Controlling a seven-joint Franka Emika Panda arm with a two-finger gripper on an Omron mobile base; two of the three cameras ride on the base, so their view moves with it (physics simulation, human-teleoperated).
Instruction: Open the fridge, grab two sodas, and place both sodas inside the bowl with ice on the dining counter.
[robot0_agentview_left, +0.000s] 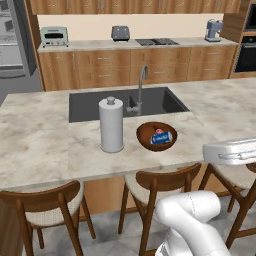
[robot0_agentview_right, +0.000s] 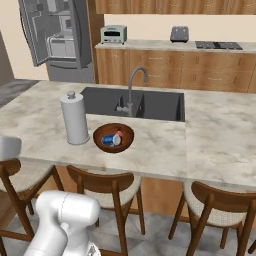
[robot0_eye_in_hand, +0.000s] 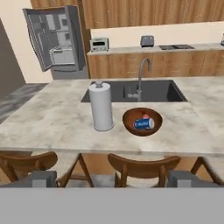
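Soda can (robot0_eye_in_hand: 143, 124), blue with white and red markings, is lying on its side in the wooden bowl (robot0_eye_in_hand: 129, 123), its long axis running roughly left to right in the hand view, with a red-topped item just behind it that is too small to identify. In the left base view the same can (robot0_agentview_left: 161, 138) is lying level across the bowl's bottom (robot0_agentview_left: 145, 139), and in the right base view it (robot0_agentview_right: 109, 140) is resting towards the bowl's middle (robot0_agentview_right: 126, 143).

Bowl is sitting on the beige marbled surface (robot0_eye_in_hand: 48, 118), just beside an upright paper towel roll (robot0_eye_in_hand: 101, 107) and just in front of the dark inset sink (robot0_eye_in_hand: 153, 90) with its grey tap (robot0_eye_in_hand: 141, 76). Broad bare stone is stretching to either side of the pair. Wooden chairs (robot0_agentview_left: 159, 186) are tucked along the near edge of the surface.

Fridge (robot0_eye_in_hand: 54, 40) is standing at the far left with a door swung open, showing its pale shelves. Toaster oven (robot0_eye_in_hand: 99, 44) and toaster (robot0_eye_in_hand: 147, 41) are sitting on the wall counter beyond.

Tool (robot0_eye_in_hand: 112, 179) is standing wide, its two finger tips (robot0_eye_in_hand: 39, 178) far apart, holding nothing, hanging back from the near edge above the chairs.
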